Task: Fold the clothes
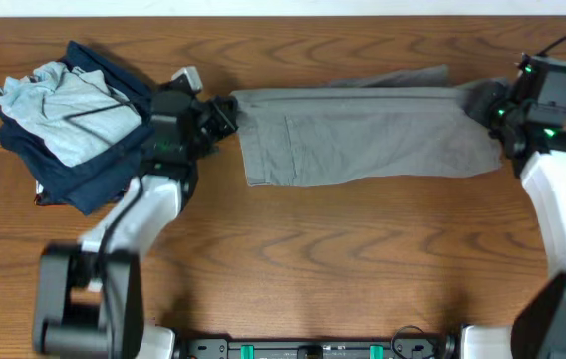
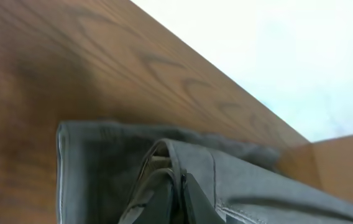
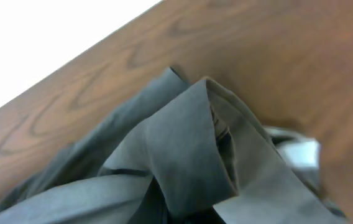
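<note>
Left fingers (image 2: 194,204) pinch the left end of the shorts (image 1: 363,135), their dark tips pressed onto doubled grey woven cloth with a stitched seam. Right fingers (image 1: 492,108) sit at the right end, shut on bunched folds. Shorts hang stretched and wrinkled above the far side of the wood-grain table (image 1: 343,269). Crumpled pale shirt (image 1: 64,110) sits on navy garment (image 1: 104,175), far left.

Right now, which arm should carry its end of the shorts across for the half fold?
Right, probably. The right arm has its end of the shorts bunched in its jaws, ready to lift across; the left arm sits close beside the pile of other clothes, so it better anchors.
</note>
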Motion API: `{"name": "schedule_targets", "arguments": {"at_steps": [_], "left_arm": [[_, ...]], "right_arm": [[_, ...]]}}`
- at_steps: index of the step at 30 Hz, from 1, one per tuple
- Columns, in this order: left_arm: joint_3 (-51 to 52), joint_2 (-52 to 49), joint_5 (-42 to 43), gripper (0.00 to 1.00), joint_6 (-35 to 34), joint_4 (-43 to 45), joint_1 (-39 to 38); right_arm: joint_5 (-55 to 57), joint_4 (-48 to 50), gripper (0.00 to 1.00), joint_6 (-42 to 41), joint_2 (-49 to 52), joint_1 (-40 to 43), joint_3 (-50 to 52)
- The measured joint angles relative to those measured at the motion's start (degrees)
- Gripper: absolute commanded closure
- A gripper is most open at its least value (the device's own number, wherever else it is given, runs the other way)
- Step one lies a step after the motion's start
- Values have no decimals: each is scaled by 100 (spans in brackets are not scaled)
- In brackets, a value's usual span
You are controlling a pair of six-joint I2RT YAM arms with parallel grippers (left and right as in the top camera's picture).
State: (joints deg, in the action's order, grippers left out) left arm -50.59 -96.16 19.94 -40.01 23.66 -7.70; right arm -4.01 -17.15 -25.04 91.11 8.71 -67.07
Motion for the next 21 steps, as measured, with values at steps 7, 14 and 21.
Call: {"name": "schedule_targets", "arguments": {"at_steps": [7, 14, 21], "left_arm": [[-743, -1261, -203, 46, 31, 605, 66], [-1165, -1600, 31, 25, 94, -240, 280], [-1180, -1602, 162, 18, 127, -1622, 262]], "right_arm": [[125, 1510, 1, -168, 872, -212, -26], [37, 986, 1, -149, 1257, -225, -42], [39, -564, 1, 229, 1257, -225, -61]]}}
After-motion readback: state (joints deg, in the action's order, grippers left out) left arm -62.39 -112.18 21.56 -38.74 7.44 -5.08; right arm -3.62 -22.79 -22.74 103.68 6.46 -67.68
